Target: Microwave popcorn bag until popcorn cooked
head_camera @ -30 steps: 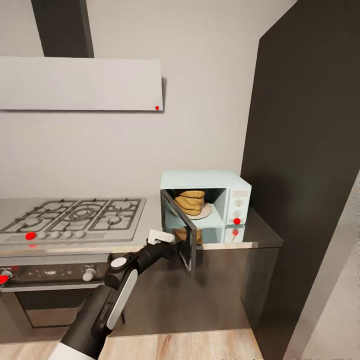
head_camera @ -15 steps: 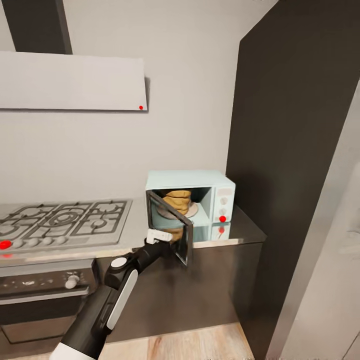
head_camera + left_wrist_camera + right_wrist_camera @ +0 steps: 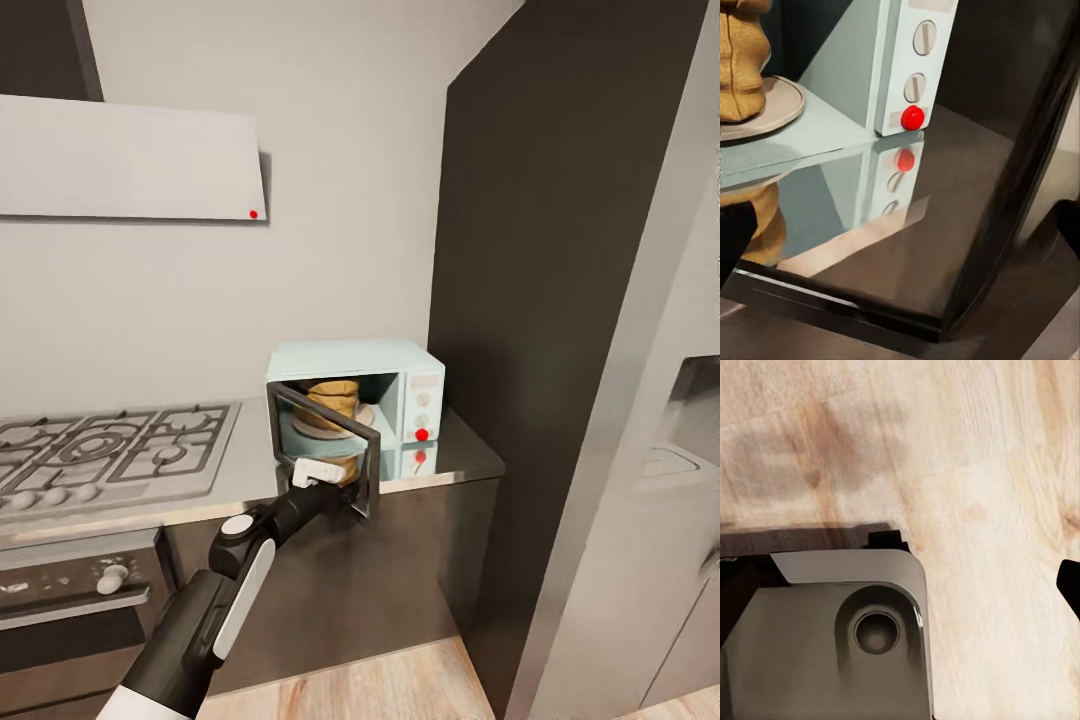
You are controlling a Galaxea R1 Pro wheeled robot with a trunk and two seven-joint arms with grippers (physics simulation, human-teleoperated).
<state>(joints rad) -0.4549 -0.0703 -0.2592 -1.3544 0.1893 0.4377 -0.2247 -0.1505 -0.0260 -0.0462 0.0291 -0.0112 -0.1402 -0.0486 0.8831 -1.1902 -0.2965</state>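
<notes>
Our left gripper (image 3: 335, 478) presses against the outer face of the microwave door (image 3: 330, 452); we cannot tell whether it is released or clenched. We should push steadily until the door latches on the microwave (image 3: 355, 392), with the popcorn bag (image 3: 330, 397) upright on its turntable inside.

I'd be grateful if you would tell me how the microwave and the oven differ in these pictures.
The microwave is pale mint-blue; the oven is dark. The microwave stands on the countertop; the oven is built in below the hob. The microwave's door hangs part open with the popcorn bag inside; the oven's door looks shut. Both have knobs.
</notes>
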